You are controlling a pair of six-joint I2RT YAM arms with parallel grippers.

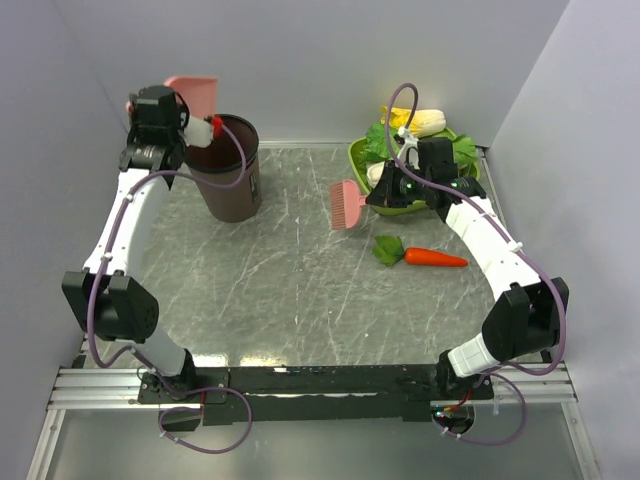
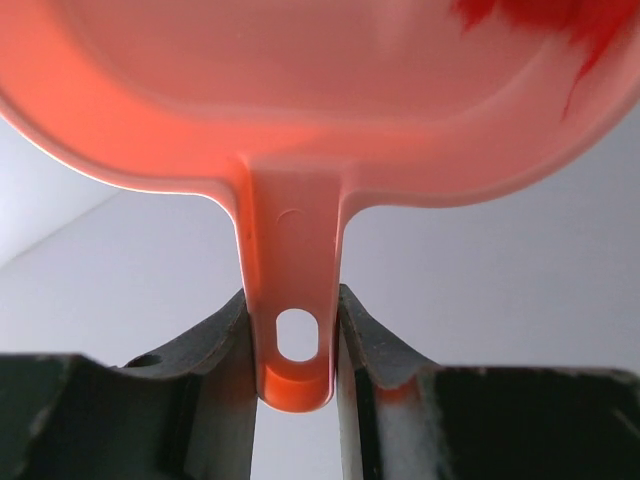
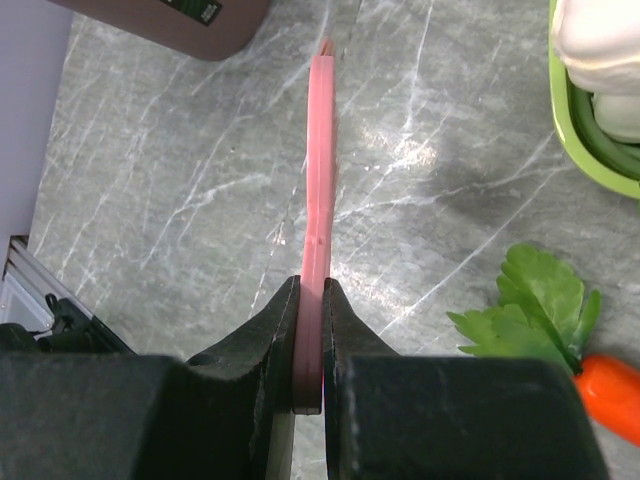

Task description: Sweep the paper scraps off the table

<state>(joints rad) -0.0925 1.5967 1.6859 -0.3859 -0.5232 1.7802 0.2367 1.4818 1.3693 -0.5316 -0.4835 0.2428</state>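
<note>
Desk (image 1: 300, 290): flat grey marble-pattern slab with white veins, pale matte panels on three sides, black rail along the near edge.

Bin (image 1: 232, 170): brown, round and tapered, with a dull smooth wall. It stands upright at the far left of the desk.

Bowl (image 1: 356, 158): glossy lime-green plastic with a rounded rim, at the far right. It is heaped with toy greens and a pale Chinese cabbage (image 1: 426, 122).

Dustpan (image 2: 320, 80): thin translucent salmon-pink plastic with a curved back wall and a flat handle ending in an oval hang hole. My left gripper (image 2: 293, 300) is clamped on that handle and holds the pan raised by the bin's far-left rim.

Brush (image 1: 348, 205): pink, with a flat blade-like handle and a fan of bristles, left of the bowl. My right gripper (image 3: 310, 290) is pinched tight on the handle, which the right wrist view shows edge-on.

Carrot (image 1: 435, 258): smooth orange with a crinkled green leaf top, lying flat to the near right of the brush.

Paper scraps (image 2: 540, 20): seen only as blurred red blotches through the pan's wall, so they appear to lie inside the dustpan. Shape and count cannot be made out.
</note>
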